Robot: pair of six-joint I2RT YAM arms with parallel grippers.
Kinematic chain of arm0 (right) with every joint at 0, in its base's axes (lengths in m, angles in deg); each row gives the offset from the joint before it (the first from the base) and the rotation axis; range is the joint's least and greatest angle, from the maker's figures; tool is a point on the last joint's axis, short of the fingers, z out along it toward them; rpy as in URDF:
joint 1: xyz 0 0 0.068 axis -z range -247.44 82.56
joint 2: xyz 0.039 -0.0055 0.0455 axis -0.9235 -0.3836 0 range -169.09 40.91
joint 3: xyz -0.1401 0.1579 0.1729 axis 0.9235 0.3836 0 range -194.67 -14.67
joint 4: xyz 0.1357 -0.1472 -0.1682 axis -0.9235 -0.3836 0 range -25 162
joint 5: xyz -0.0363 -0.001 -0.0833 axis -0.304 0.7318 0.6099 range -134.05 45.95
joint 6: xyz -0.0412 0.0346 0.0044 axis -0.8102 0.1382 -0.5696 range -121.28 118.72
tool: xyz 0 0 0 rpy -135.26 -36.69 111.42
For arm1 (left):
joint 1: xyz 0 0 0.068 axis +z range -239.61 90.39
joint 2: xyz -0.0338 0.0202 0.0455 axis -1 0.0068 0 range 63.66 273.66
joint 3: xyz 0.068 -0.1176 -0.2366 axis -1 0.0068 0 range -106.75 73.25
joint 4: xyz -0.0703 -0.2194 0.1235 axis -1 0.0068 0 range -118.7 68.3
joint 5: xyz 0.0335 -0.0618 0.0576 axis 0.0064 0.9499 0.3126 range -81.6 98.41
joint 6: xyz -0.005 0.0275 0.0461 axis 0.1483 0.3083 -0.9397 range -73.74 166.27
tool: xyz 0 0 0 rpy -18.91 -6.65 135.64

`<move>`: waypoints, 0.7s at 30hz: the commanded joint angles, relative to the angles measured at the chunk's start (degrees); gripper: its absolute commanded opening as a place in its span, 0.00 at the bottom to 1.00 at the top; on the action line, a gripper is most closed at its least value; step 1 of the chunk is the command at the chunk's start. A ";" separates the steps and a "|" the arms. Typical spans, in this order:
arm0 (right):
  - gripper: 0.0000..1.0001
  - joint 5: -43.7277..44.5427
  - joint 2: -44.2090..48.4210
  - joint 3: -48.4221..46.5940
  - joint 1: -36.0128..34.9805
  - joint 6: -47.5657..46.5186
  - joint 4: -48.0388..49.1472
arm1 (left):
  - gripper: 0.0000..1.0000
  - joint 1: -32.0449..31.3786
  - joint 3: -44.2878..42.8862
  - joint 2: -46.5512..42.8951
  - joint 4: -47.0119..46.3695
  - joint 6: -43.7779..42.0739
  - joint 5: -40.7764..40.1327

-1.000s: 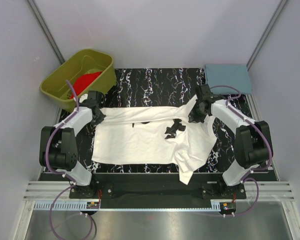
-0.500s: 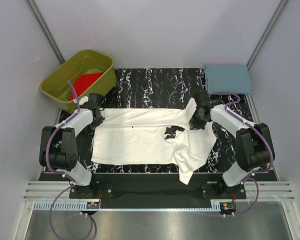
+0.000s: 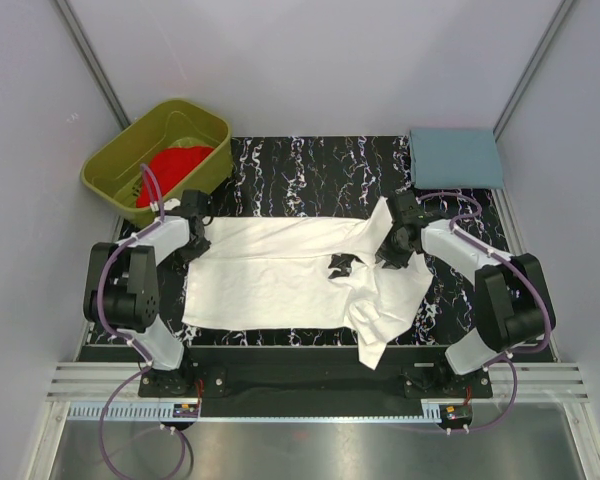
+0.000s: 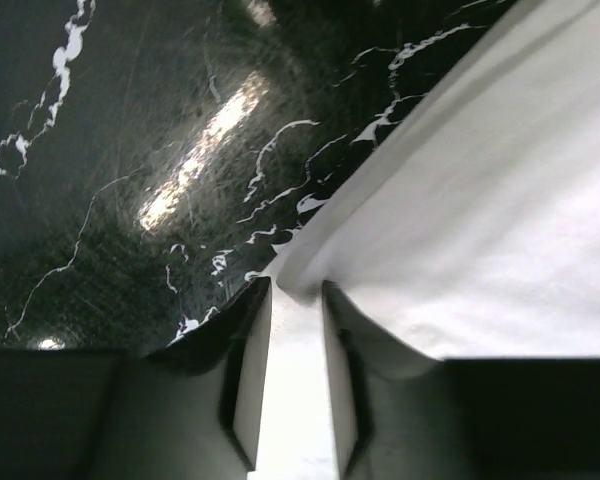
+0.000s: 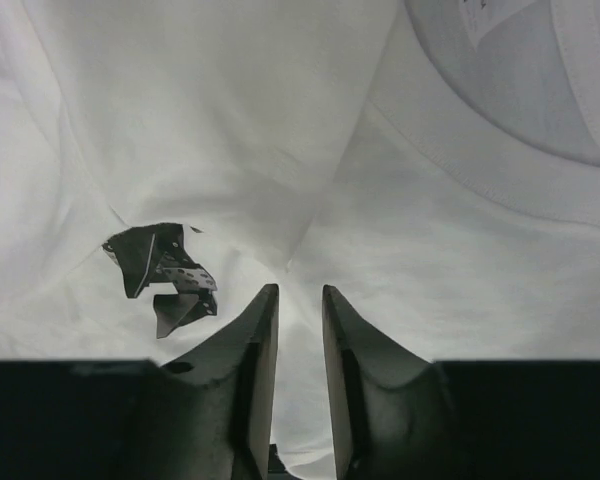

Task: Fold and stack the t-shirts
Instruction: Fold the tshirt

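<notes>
- Right now the white t-shirt (image 3: 270, 285) lies spread across the middle of the black marbled bench (image 3: 300, 165), its far edge stretched in a line between the two arms.
- At the left of the top view, the left gripper (image 3: 196, 240) sits on the shirt's upper-left corner. Its wrist camera shows the fingers starting to open, with the hem's corner at their tips.
- At the right, the right gripper (image 3: 392, 252) is down near the collar, just beside the black chest mark (image 3: 342, 264). Its fingers are also starting to open, with the cloth beyond their tips. It is not gripping the fabric.
- Holding both far corners would let the arms carry that edge toward the lower frame as one even fold.
- The lower-right part of the shirt is crumpled and will probably need smoothing.
- A red t-shirt (image 3: 175, 160) waits in the olive tub (image 3: 115, 165) at upper left, not yet folded.
</notes>
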 commanded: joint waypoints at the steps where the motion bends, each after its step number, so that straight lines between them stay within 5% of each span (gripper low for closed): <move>1: 0.36 2.62 1.56 -4.46 -0.18 0.11 -0.40 | 0.41 -0.34 -2.00 -1.50 -0.35 0.33 -4.58; 3: 0.41 6.14 1.64 -6.93 0.26 -1.82 -3.31 | 0.55 -0.87 -0.86 -2.91 -0.18 0.33 -4.13; 6: 0.41 7.29 1.12 -10.10 3.23 -6.30 -3.06 | 0.58 -1.22 0.20 -6.85 0.61 0.42 -2.73; 13: 0.48 -8.49 -4.58 -13.53 15.19 -22.80 6.70 | 0.66 -2.28 1.52 -12.67 1.14 -1.16 -0.01; 17: 0.52 -23.88 -10.82 -17.05 21.26 -27.40 9.86 | 0.67 -2.28 3.26 -14.16 0.53 -2.57 5.88; 21: 0.57 -29.00 -15.40 -17.67 25.30 -29.95 12.68 | 0.68 -2.54 7.92 -19.51 -7.35 -3.71 13.95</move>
